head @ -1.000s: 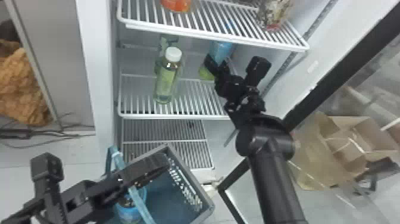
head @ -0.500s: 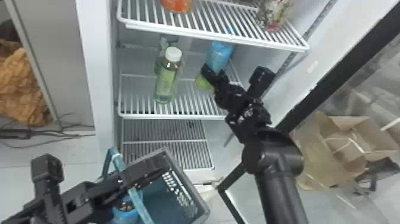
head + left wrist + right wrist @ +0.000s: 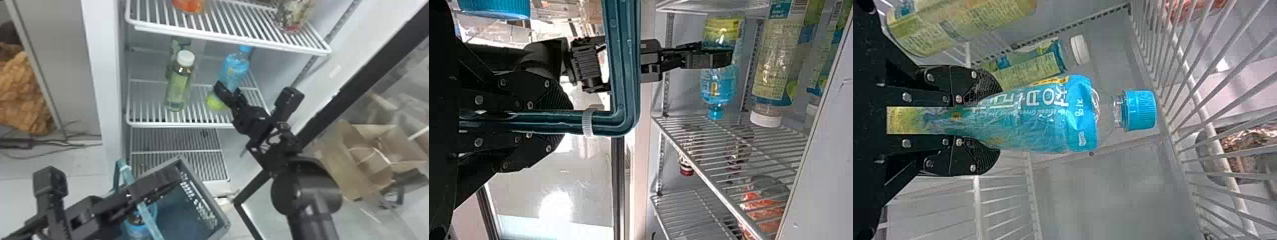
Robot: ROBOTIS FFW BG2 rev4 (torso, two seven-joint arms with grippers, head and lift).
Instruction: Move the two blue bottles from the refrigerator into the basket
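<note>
At the far left, a crumpled tan heap (image 3: 27, 95) lies beyond a grey panel (image 3: 63, 63), with black cables (image 3: 41, 145) on the floor near it. The left gripper (image 3: 175, 176) is clamped on the handle (image 3: 147, 218) of the grey-blue basket (image 3: 206, 191), which sits low before the open refrigerator (image 3: 95, 63). Inside the basket, partly behind the handle, is one blue bottle (image 3: 137, 230). On the middle shelf, a green-labelled bottle with a white cap (image 3: 180, 81) stands upright, another close behind it. Right of them, the right gripper (image 3: 228, 93) has its fingers closed around the second blue bottle (image 3: 234, 68), held blue cap up above that shelf; whether its base touches the wire I cannot tell. Farther right, an open cardboard box (image 3: 357, 159) shows behind the glass door.
</note>
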